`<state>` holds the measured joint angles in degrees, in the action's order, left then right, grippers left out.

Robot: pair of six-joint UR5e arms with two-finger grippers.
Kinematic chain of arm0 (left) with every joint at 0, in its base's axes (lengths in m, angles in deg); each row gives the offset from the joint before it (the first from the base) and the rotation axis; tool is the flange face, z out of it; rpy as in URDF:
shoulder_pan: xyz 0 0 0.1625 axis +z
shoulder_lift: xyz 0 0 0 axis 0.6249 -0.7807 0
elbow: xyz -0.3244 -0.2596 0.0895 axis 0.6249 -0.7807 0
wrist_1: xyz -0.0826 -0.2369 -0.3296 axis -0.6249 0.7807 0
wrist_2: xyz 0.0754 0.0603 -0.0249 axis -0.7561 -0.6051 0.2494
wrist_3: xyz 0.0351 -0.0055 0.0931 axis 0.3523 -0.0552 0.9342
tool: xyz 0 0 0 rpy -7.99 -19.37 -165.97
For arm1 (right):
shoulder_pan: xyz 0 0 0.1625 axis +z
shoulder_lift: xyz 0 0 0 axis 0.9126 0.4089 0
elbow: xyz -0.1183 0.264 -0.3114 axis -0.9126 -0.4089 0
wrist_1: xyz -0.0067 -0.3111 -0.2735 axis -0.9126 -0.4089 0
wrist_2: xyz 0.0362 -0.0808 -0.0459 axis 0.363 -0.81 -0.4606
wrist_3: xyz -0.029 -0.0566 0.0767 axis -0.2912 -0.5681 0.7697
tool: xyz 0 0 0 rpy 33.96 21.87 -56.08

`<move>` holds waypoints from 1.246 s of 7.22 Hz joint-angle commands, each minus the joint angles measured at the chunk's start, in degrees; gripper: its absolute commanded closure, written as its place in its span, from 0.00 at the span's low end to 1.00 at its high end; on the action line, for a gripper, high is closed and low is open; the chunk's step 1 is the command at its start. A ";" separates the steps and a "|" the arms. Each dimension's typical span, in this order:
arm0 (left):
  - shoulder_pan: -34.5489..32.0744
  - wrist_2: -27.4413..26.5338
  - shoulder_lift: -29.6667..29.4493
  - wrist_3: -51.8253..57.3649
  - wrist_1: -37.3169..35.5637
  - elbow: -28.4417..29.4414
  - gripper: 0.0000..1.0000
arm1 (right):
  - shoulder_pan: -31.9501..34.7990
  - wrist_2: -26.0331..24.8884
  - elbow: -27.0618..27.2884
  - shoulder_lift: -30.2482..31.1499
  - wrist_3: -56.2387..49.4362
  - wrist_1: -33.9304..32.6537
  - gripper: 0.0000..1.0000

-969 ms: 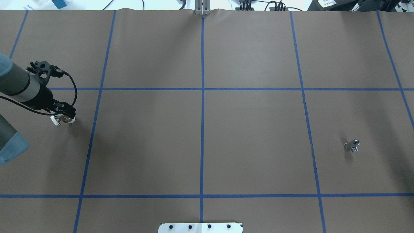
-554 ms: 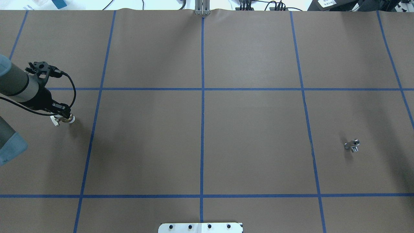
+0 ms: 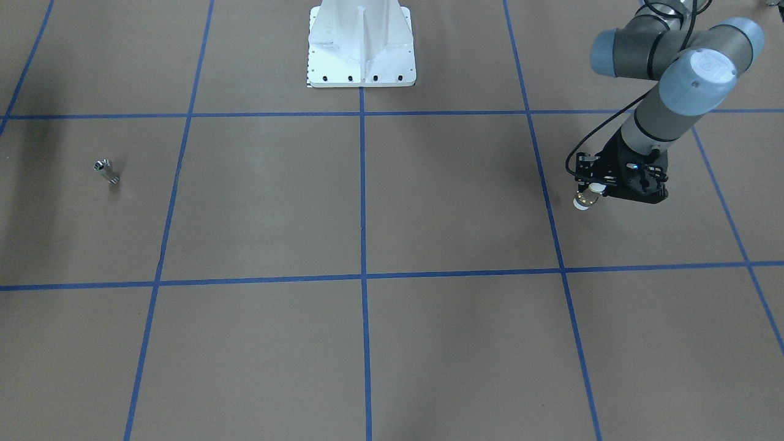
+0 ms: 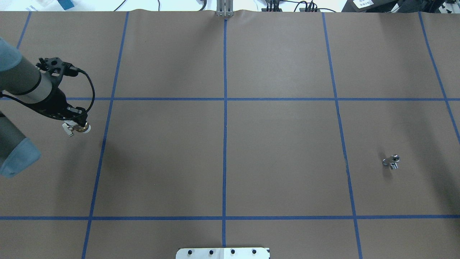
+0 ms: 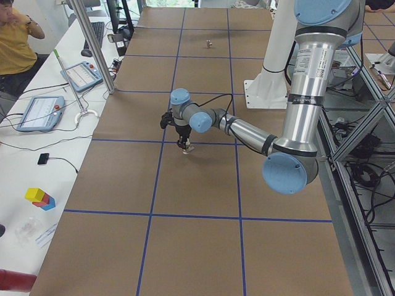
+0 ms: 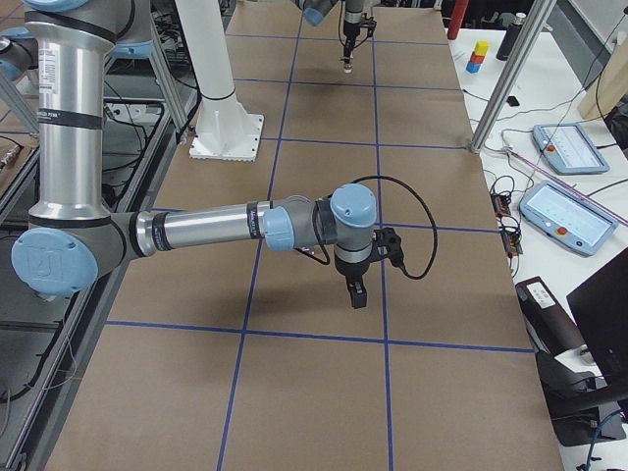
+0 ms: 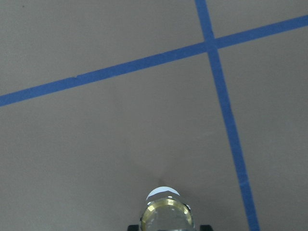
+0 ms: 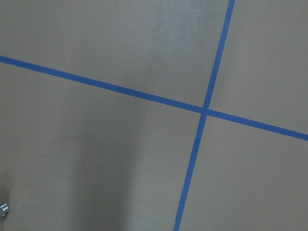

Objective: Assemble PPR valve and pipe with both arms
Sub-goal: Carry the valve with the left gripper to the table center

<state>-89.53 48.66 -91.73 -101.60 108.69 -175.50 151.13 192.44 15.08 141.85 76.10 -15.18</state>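
Note:
The PPR valve [image 4: 82, 128], white with a brass band and a grey side tab, hangs in my left gripper [image 4: 77, 122], which is shut on it and holds it above the table at the left. It also shows in the front view [image 3: 584, 199] and in the left wrist view [image 7: 166, 213]. The pipe [image 4: 391, 161], a small shiny silver stub, lies alone on the table at the far right, and also shows in the front view [image 3: 106, 171]. My right gripper [image 6: 358, 293] shows only in the exterior right view and at the top edge of the exterior left view, above the table; I cannot tell whether it is open.
Blue tape lines [image 4: 225, 108] divide the brown table cover into squares. The white robot base [image 3: 361, 49] stands at the robot's edge. An aluminium post [image 5: 92, 61], tablets [image 5: 41, 112] and a seated person [image 5: 13, 43] are along the far side.
My left gripper has risen off the table with the valve and moved a little to the right and away from the robot. The pipe has not moved.

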 commanded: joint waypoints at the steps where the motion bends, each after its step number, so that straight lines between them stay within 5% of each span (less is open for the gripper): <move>1: 5.37 -0.08 -11.21 -8.31 -11.19 -1.52 1.00 | -0.10 0.05 -0.15 0.00 0.00 -0.02 0.00; 3: 11.46 -0.34 -20.77 -20.53 -11.21 2.24 1.00 | -0.10 0.05 -0.15 0.00 -0.09 -0.02 0.00; 5: 14.64 -0.52 -31.07 -27.06 -9.99 11.89 1.00 | -0.10 0.05 -0.06 0.00 0.00 0.07 0.00; 9: 17.98 -4.82 -40.04 -33.06 -1.03 26.91 1.00 | -0.10 0.05 -0.06 0.00 -0.09 0.07 0.00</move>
<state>-72.18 44.56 -127.86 -133.43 105.29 -154.70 151.03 192.49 15.02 141.85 76.03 -15.12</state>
